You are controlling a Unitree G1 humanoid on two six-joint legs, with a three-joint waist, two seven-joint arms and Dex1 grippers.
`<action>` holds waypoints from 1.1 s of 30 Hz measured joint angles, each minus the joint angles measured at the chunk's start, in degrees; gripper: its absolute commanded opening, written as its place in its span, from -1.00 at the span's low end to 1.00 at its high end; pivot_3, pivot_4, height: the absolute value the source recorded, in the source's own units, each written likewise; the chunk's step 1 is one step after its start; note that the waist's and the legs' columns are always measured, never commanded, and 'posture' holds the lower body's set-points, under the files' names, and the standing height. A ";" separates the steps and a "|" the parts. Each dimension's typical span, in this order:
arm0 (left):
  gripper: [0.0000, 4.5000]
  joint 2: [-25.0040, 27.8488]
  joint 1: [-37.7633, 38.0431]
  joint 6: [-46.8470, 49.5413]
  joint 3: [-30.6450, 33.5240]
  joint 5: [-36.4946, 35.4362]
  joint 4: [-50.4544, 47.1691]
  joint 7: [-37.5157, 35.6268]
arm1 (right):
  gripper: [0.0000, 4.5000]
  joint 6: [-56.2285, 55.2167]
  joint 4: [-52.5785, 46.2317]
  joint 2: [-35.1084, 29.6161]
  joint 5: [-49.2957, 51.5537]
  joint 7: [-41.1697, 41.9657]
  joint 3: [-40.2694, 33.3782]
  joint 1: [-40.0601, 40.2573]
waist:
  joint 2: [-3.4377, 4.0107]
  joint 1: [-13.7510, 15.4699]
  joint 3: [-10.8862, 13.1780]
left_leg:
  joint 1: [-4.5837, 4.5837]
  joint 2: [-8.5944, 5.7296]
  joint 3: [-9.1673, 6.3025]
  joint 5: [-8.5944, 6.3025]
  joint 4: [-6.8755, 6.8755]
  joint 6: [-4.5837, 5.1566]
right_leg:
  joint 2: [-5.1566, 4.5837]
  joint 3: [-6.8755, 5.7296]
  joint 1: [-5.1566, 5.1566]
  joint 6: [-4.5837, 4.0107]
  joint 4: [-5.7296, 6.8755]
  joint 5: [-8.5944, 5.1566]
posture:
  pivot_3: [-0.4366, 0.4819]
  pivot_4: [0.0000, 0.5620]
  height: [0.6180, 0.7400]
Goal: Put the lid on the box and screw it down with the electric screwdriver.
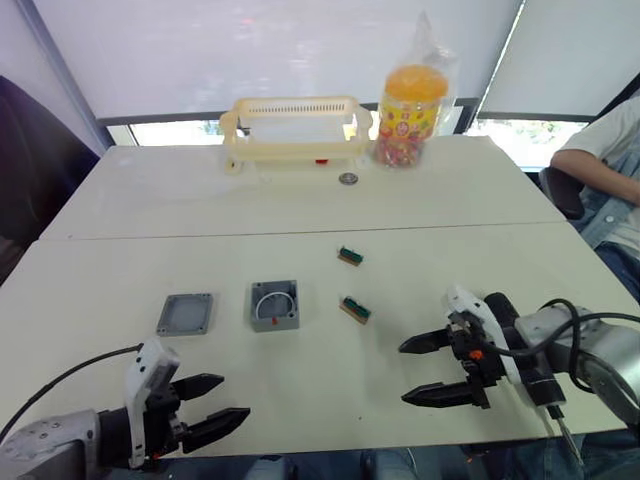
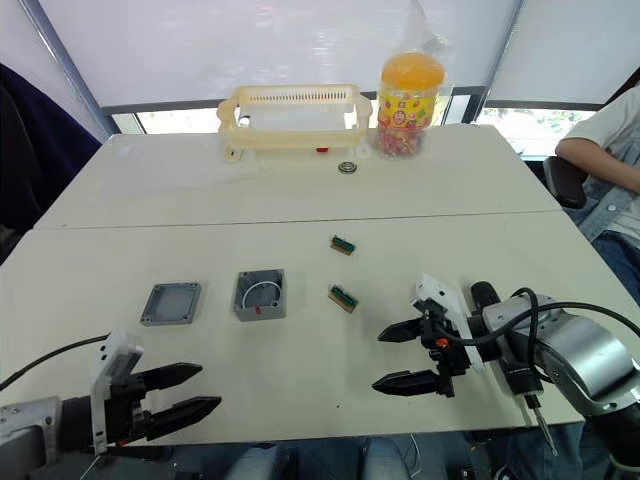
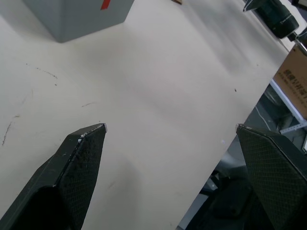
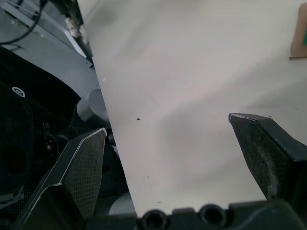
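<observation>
A pale tabletop (image 1: 150, 200) holds the parts of an unfinished assembly job. The flat, thin grey square plastic lid (image 1: 186, 314) lies face up toward the robot's left, just beside but apart from the small grey square plastic box (image 1: 274, 305). The box sits open and hollow, with a round rim inside and a small red mark on its near side. Judging from this, no step is done: the lid is not yet on the box, and no screw has been driven.

The long black electric screwdriver (image 1: 535, 385) appears to hang beside the right arm at the near right edge, its thin metal bit pointing down past the tabletop; how it is fixed there cannot be made out.

The left tool (image 1: 210, 404) hovers low over the near edge, its two black fingers spread and holding nothing. The right tool (image 1: 430, 369) is likewise wide open and empty, near two small green-and-tan blocks (image 1: 355, 309).

At the far side stand a pale yellow slotted basket (image 1: 295, 128) and a clear jar with an orange lid (image 1: 410, 115); its colourful label is too small to read. A cardboard box (image 3: 293, 81) off the tabletop's edge carries partial print in Chinese characters.
</observation>
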 measured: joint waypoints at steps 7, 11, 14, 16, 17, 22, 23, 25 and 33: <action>0.98 0.19 -0.39 -0.58 -0.24 1.43 0.72 -0.35 | 1.00 -0.08 0.00 0.41 -0.44 -0.29 0.00 0.11 | 0.00 -0.01 0.00 | 0.01 0.00 0.00 0.00 0.00 0.00 | 0.00 0.00 0.00 0.00 0.00 0.00 | -0.05 -0.47 1.00; 0.98 0.07 -0.23 -0.73 -0.41 1.67 0.72 -0.28 | 1.00 0.07 0.00 0.54 -0.40 -0.50 0.00 0.11 | 0.00 -0.01 0.00 | 0.00 0.00 0.00 0.00 0.00 0.00 | 0.00 0.00 0.00 0.00 0.01 0.00 | -0.05 -0.47 1.00; 0.98 -0.05 -0.22 -0.75 -0.41 1.70 0.72 0.01 | 1.00 0.54 0.00 0.65 -0.12 -0.58 -0.09 0.11 | 0.00 -0.01 0.00 | 0.01 0.00 0.00 0.00 0.00 0.00 | 0.00 0.00 0.00 0.00 0.01 0.00 | -0.05 -0.47 1.00; 0.98 -0.11 -0.36 -0.76 -0.40 1.63 0.73 0.03 | 1.00 1.14 0.06 1.22 0.44 -0.61 -0.18 0.04 | 0.00 -0.01 0.00 | 0.01 0.00 -0.01 0.00 0.00 0.00 | 0.00 0.00 0.00 0.00 0.01 0.00 | -0.05 -0.47 1.00; 0.98 -0.19 -0.53 -0.77 -0.36 1.51 0.73 0.02 | 1.00 1.34 0.14 1.60 0.95 -0.60 -0.21 -0.07 | 0.00 -0.02 0.00 | 0.01 0.00 -0.01 0.00 0.00 0.00 | 0.00 0.00 0.00 0.00 0.01 0.00 | -0.05 -0.47 1.00; 0.98 0.17 -1.69 -0.81 -0.01 1.62 1.31 -0.05 | 1.00 2.36 1.22 2.32 2.32 -1.03 -1.00 -1.30 | 0.00 -0.01 -0.01 | 0.01 0.00 0.00 0.00 0.01 0.00 | 0.00 0.00 0.00 0.00 0.01 0.00 | -0.05 -0.47 1.00; 0.98 0.37 -1.88 -0.84 -0.02 1.97 1.58 -0.05 | 1.00 2.37 1.41 2.31 1.98 -1.26 -0.99 -1.54 | 0.00 -0.01 -0.01 | 0.01 0.00 0.00 0.00 0.01 0.00 | 0.00 0.00 0.00 0.00 0.01 0.00 | -0.05 -0.47 1.00; 0.98 0.81 -2.66 -1.19 -0.07 3.67 2.17 0.30 | 1.00 3.16 2.07 2.30 1.79 -1.60 -0.87 -2.59 | 0.00 -0.01 -0.01 | 0.01 -0.01 0.00 0.00 0.01 0.00 | 0.00 0.00 0.00 0.00 0.02 0.00 | -0.05 -0.47 1.00; 0.98 12.59 -5.83 -0.67 -0.07 9.21 7.02 -3.80 | 1.00 12.59 2.22 2.15 4.48 -5.18 -1.74 -8.95 | -0.11 0.00 0.06 | -0.07 0.00 -0.03 0.01 0.00 -0.01 | 0.02 -0.04 -0.09 -0.05 0.02 0.03 | -0.05 -0.47 1.00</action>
